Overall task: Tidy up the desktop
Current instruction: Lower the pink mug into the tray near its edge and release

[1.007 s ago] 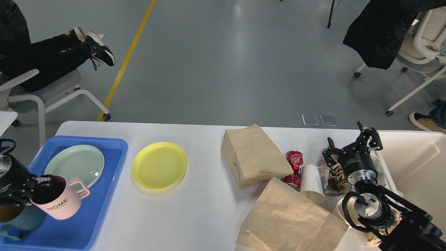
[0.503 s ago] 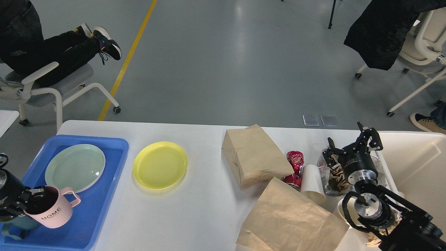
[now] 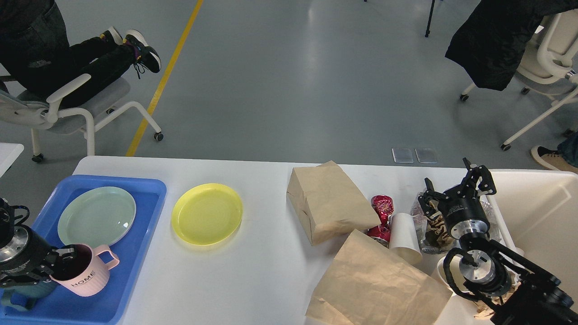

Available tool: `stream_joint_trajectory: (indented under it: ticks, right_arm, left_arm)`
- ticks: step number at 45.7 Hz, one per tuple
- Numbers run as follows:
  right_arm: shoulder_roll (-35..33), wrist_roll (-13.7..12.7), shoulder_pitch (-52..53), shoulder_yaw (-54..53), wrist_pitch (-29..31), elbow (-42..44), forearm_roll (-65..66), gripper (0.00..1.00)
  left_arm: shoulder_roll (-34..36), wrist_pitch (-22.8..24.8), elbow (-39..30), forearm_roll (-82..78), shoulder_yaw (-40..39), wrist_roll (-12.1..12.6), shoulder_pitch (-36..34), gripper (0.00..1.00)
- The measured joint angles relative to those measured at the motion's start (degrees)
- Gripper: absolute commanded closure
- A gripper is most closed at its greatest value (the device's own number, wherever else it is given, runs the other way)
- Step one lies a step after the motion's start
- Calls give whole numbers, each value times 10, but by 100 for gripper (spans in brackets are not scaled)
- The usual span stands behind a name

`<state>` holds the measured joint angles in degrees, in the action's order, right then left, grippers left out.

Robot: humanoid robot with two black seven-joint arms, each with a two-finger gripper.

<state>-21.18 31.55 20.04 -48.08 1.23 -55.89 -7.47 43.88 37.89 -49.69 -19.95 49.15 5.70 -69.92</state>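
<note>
The white desktop (image 3: pixel 266 275) fills the lower view. At its left, a blue tray (image 3: pixel 133 253) holds a pale green plate (image 3: pixel 97 216), a pink "HOME" mug (image 3: pixel 86 276) and a teal mug (image 3: pixel 25 291). My left gripper (image 3: pixel 58 264) is shut on the pink mug's rim and holds it tilted over the tray's near left part. My right gripper (image 3: pixel 454 186) is open, fingers spread, just above a clear bag of brown scraps (image 3: pixel 428 228). A yellow plate (image 3: pixel 207 213) lies on the desktop right of the tray.
Two brown paper bags (image 3: pixel 329 205) (image 3: pixel 379 284), a crushed red wrapper (image 3: pixel 382 212) and a tipped white paper cup (image 3: pixel 403 237) lie right of centre. A cream-white bin (image 3: pixel 537 216) stands at the right edge. Office chairs stand on the floor beyond.
My left gripper has carried the pink mug low and left, then back to the right over the tray. The chair with the seated person has rolled right. My right arm has not moved.
</note>
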Motion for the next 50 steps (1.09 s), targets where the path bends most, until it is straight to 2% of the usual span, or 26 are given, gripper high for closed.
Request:
stream_joint_trajectory:
  ticks: [8, 14, 16, 17, 20, 21, 26, 32, 40, 50]
  right_arm:
    - [0, 0, 0, 0, 0, 0, 0, 0]
    - [0, 0, 0, 0, 0, 0, 0, 0]
    - [0, 0, 0, 0, 0, 0, 0, 0]
    - [0, 0, 0, 0, 0, 0, 0, 0]
    - [0, 0, 0, 0, 0, 0, 0, 0]
    - [0, 0, 0, 0, 0, 0, 0, 0]
    - [0, 0, 0, 0, 0, 0, 0, 0]
    - [0, 0, 0, 0, 0, 0, 0, 0]
    - [0, 0, 0, 0, 0, 0, 0, 0]
    - [0, 0, 0, 0, 0, 0, 0, 0]
  left_arm:
    - [-1, -25, -23, 1, -3, 1, 6, 100]
    - [0, -40, -34, 2, -4, 2, 6, 91]
    - [0, -43, -34, 3, -5, 2, 6, 80]
    - [0, -46, -35, 3, -5, 2, 6, 64]
    - [0, -54, -35, 3, -5, 3, 6, 30]
    - [0, -59, -35, 3, -4, 3, 6, 25]
    - [-1, -78, -35, 4, -4, -4, 6, 14]
    - [-7, -80, -37, 4, -4, -5, 7, 6]
    - [-6, -73, -46, 4, 3, -3, -5, 4]
    - [4, -4, -72, 8, 55, -2, -94, 5]
